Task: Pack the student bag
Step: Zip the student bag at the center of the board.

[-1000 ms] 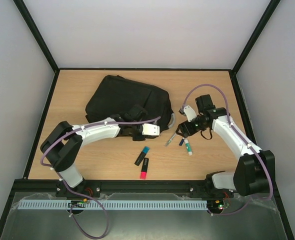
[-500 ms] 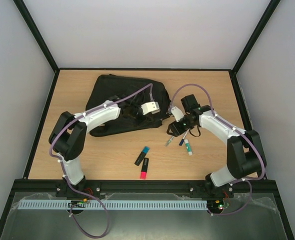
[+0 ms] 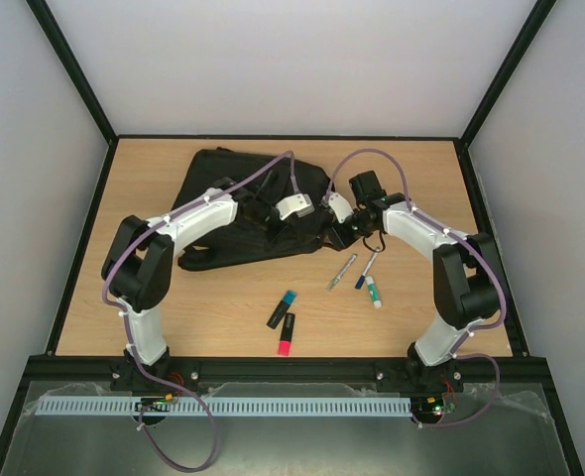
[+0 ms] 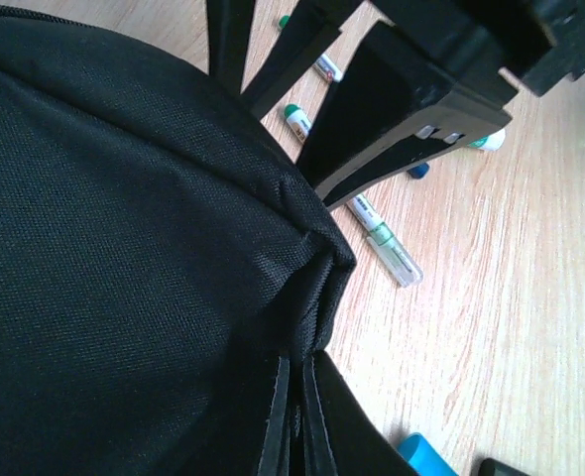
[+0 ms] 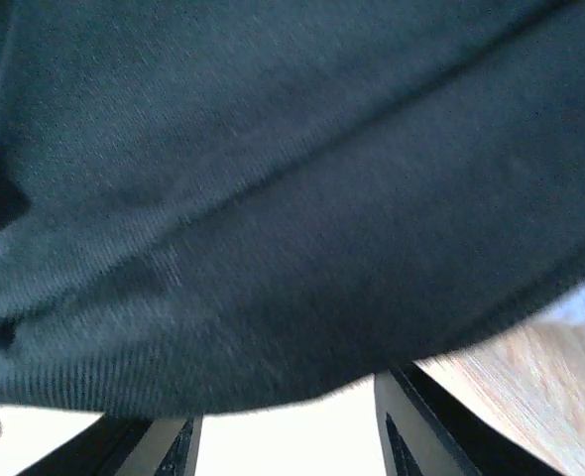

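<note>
Near edge: red-tipped highlighter point(image 3: 286, 335) and teal-tipped highlighter point(image 3: 282, 309) just beside each other on the worktop point(image 3: 421, 169), both loose and apart from the bag.
Right of middle: grey pen point(image 3: 342, 272), blue-capped pen point(image 3: 365, 270) and green-capped marker point(image 3: 373, 290) in a small cluster, near the bag's right corner but outside it.
Left end effector point(image 3: 307, 220): reaching across the bag to its right corner. Both dark fingers show close together at the cloth's edge in the wrist view. Cannot tell whether anything is held.
Right end effector point(image 3: 334, 228): pushed up against that same corner from the right-edge side. Wrist view filled with blurred black cloth, finger roots apart at the bottom, tips hidden. Cannot tell whether fabric is pinched.
Student bag point(image 3: 238, 203): lying flat left of centre, toward the far edge, right corner bunched where the two arms meet. No open mouth visible in any view.
Step in hand: probably finding and spreading an opening at the right corner before anything goes in.
Doing it well: take one layer of cloth only, close to the zip line rather than on a strap. Pull the two sides apart gently and level, one arm anchoring. Keep the mouth turned toward the pens.
Risk: soft fabric slipping or dragging the whole bag, and arms crowding each other at one corner.
</note>
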Robot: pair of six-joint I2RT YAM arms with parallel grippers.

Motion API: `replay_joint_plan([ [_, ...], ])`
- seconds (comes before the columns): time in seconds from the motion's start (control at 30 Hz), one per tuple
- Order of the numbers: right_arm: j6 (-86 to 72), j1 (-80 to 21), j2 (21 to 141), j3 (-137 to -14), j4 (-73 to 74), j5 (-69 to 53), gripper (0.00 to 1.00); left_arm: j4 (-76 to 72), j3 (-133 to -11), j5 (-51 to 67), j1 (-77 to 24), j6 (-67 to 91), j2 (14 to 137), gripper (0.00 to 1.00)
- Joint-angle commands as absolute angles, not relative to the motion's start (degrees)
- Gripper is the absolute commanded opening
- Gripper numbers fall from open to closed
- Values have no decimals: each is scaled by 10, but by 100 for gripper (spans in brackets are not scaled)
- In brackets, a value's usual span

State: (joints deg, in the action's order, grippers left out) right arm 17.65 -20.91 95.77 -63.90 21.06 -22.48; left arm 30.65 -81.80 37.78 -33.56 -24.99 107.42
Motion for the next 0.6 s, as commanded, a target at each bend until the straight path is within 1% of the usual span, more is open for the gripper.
replay_joint_plan([
  [0.0, 205, -223, 975, -669, 211, -267, 46, 348, -852, 430, -327, -247, 1073, 2],
  [0.3, 205, -234, 987, -675, 195, -275, 45, 376, -877, 445, -314, -253, 1079, 2],
  [0.47, 191, -246, 996, -667, 174, -257, 40, 379, -877, 445, -310, -258, 1078, 2],
  [0.57, 190, -251, 999, -667, 171, -250, 33, 381, -877, 444, -310, -261, 1078, 2],
])
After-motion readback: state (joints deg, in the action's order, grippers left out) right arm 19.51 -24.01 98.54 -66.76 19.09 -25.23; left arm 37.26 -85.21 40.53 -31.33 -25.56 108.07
